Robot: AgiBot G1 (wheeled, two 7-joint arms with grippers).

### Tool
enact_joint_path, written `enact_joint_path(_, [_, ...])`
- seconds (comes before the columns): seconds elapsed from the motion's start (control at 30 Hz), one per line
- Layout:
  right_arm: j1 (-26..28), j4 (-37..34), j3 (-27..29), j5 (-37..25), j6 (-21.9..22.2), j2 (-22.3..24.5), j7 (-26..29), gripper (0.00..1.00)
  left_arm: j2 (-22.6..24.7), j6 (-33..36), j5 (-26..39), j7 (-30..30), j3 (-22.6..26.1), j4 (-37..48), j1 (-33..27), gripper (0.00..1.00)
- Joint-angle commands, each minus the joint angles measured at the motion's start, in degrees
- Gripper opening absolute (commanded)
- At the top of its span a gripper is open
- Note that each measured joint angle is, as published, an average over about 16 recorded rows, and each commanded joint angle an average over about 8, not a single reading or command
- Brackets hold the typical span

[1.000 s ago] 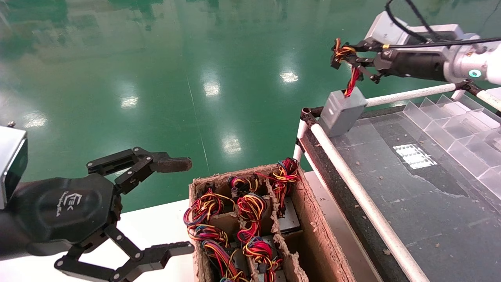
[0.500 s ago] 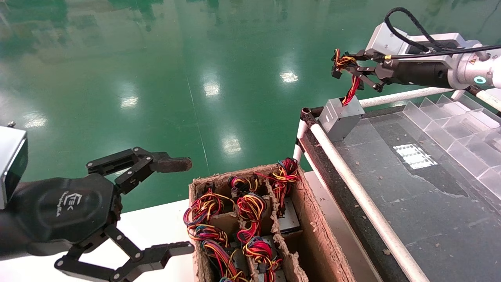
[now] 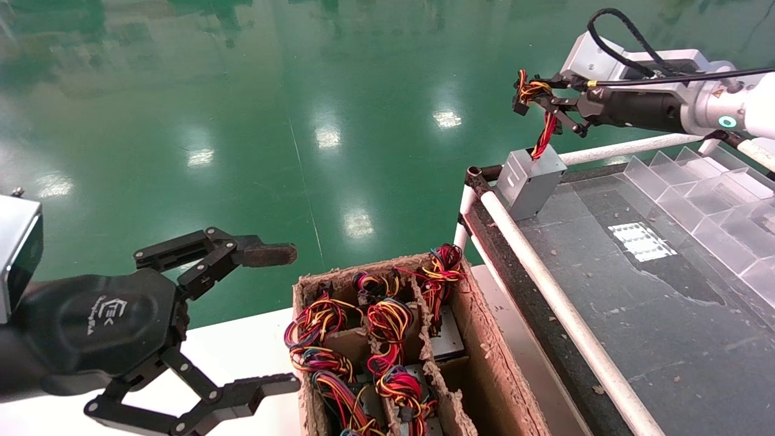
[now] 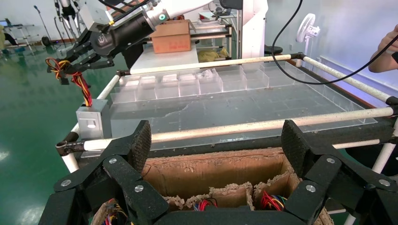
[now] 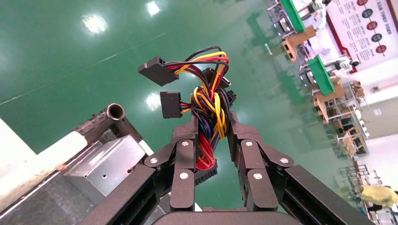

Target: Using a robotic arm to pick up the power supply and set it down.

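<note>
Right arm: stretched out level over the far corner of the tray (image 3: 611,290), its gripper (image 3: 540,104) (image 5: 211,136) clamped on the wires (image 3: 543,130) (image 5: 209,117) above the supply.
Supply (image 3: 528,180) (image 4: 93,123) (image 5: 103,164): one grey box, tilted at the tray's far corner beside the white rail (image 3: 545,284), hanging by its wires.
Left gripper (image 3: 242,321) (image 4: 213,154): low at the near left, fingers spread wide, holding nothing.
Carton (image 3: 484,363): one, with dividers, several wire bundles inside.

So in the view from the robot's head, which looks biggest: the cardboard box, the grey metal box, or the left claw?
1. Left claw, though it sits nearest the camera, which exaggerates it
2. Cardboard box
3. Grey metal box, hanging by its wires from the right claw
</note>
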Motion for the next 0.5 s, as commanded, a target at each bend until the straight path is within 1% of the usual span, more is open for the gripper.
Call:
enact_joint_path(0.03, [-0.19, -0.07, 0.12, 0.17, 0.91, -0.32, 0.10, 0.74, 0.00, 0.00, 0.00, 0.00, 0.00, 0.00, 0.00, 1.00])
enact_joint_path(0.07, [-0.28, -0.09, 0.20, 0.29, 1.21, -0.42, 0.19, 0.87, 0.00, 0.00, 0.00, 0.00, 0.00, 0.00, 0.00, 1.00])
enact_joint_path(0.1, [-0.37, -0.11, 0.29, 0.41, 1.46, -0.50, 0.28, 0.96, 0.00, 0.00, 0.00, 0.00, 0.00, 0.00, 0.00, 1.00])
enact_joint_path(0.13, [-0.44, -0.12, 0.36, 0.52, 1.65, -0.55, 0.36, 1.00, 0.00, 0.00, 0.00, 0.00, 0.00, 0.00, 0.00, 1.00])
enact_joint_path(0.5, [-0.65, 0.07, 0.64, 0.92, 1.85, -0.60, 0.72, 1.00, -0.01, -0.01, -0.01, 0.01, 0.02, 0.00, 0.00, 1.00])
